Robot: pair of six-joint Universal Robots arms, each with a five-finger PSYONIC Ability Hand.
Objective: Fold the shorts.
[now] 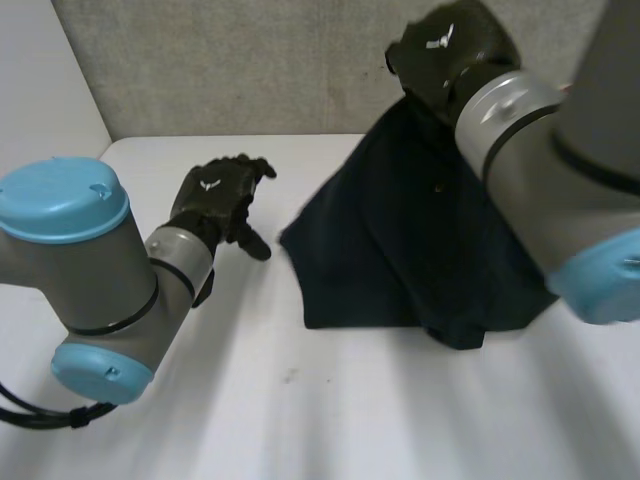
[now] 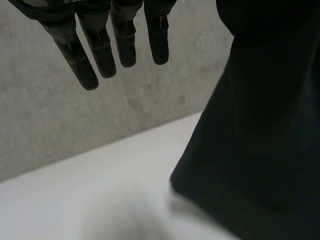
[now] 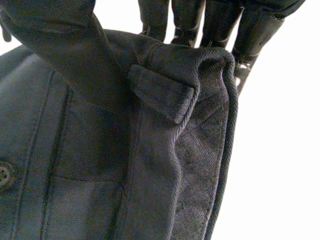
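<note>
**Shorts hang from the right robot hand, with the left one free beside them**

Head view: the right robot hand [image 1: 445, 50] is raised at the far side of the bench [image 1: 300, 400]. The dark navy shorts [image 1: 400, 250] drape down from it, long axis near vertical, with the lower hem resting on the bench. The left robot hand [image 1: 215, 200] hovers apart from the cloth, which lies toward the robot's right of it. It looks the better placed to take the hanging side edge.

Left wrist view: its fingers [image 2: 117, 45] are straight and hold nothing. The shorts [image 2: 255, 140] hang just beside them.

Right wrist view: the right robot hand [image 3: 187, 20] pinches the waistband by a belt loop [image 3: 162, 92], fingers behind the cloth.
</note>
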